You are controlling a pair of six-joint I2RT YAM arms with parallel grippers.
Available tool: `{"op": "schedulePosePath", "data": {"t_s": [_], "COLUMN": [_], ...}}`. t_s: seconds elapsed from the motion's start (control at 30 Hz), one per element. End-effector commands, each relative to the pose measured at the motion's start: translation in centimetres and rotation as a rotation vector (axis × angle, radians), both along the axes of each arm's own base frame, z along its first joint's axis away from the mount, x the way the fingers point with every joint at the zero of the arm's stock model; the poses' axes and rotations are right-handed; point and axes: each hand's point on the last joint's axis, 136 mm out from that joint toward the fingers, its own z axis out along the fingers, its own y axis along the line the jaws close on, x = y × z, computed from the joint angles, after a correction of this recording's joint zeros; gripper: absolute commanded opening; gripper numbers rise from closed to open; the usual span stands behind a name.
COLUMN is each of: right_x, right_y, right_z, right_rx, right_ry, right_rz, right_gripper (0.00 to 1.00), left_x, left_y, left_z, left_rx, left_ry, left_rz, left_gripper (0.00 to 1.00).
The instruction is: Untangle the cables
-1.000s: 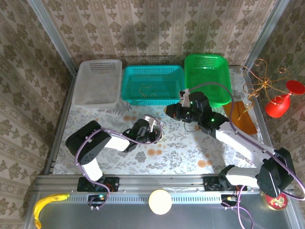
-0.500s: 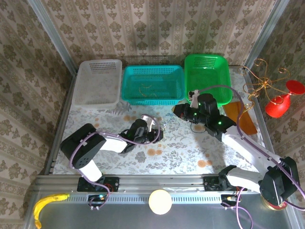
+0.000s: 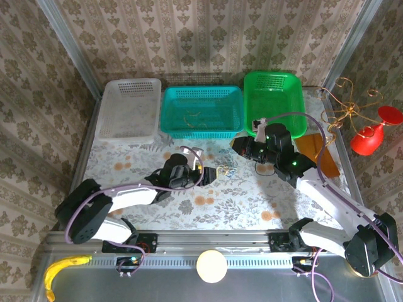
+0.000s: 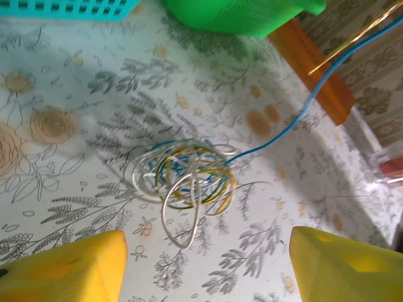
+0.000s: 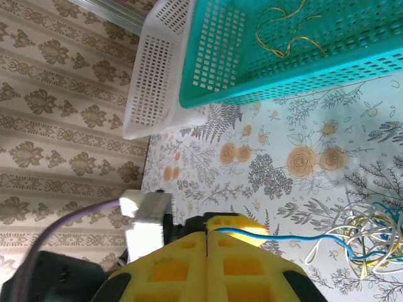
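A: On the table (image 3: 252, 204), what changed?
B: My left gripper (image 4: 206, 251) just let go. Its jaws are wide above the cables (image 4: 189, 176), which lie between both grippers, near the teal basket (image 3: 201, 132).
A: And the right gripper (image 5: 206, 242)?
B: Clamped on the blue strand (image 5: 277, 238). I'd guess it can slide out now.

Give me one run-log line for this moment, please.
left end effector: open, near cable clump | right end effector: shut on blue cable | state: tangled
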Motion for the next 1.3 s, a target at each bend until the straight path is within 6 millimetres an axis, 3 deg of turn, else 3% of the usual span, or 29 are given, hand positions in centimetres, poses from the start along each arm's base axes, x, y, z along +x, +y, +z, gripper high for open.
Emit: {"op": "schedulePosePath", "data": {"t_s": [0.0, 0.27, 0.5, 0.8, 1.17, 1.27], "right_x": [0.0, 0.0, 0.0, -0.1, -0.1, 0.0], "right_y": [-0.4, -0.2, 0.1, 0.2, 0.2, 0.2], "right_z": [0.8, 0.2, -0.3, -0.6, -0.9, -1.0], "right_rx": [0.002, 0.012, 0.032, 0.049, 0.053, 0.053], "right_ry": [-0.028, -0.015, 0.003, 0.014, 0.016, 0.017], "right_rz": [-0.01, -0.007, 0.0, 0.001, -0.001, -0.001], "right_gripper": [0.0, 0.0, 0.0, 0.0, 0.0, 0.0], "left_x": [-0.1, -0.1, 0.8, 2.2, 3.2, 3.1], "left_y": [0.7, 1.0, -1.1, -3.6, -4.3, -4.6], "left_z": [2.2, 8.6, 11.3, 10.9, 9.8, 9.8], "left_rx": [-0.022, -0.172, -0.262, -0.327, -0.397, -0.419], "left_ry": [-0.026, -0.102, -0.113, -0.083, -0.065, -0.057], "left_rz": [0.017, 0.045, 0.017, 0.004, 0.027, 0.018], "left_gripper": [0.72, 0.79, 0.79, 0.7, 0.52, 0.51]}}
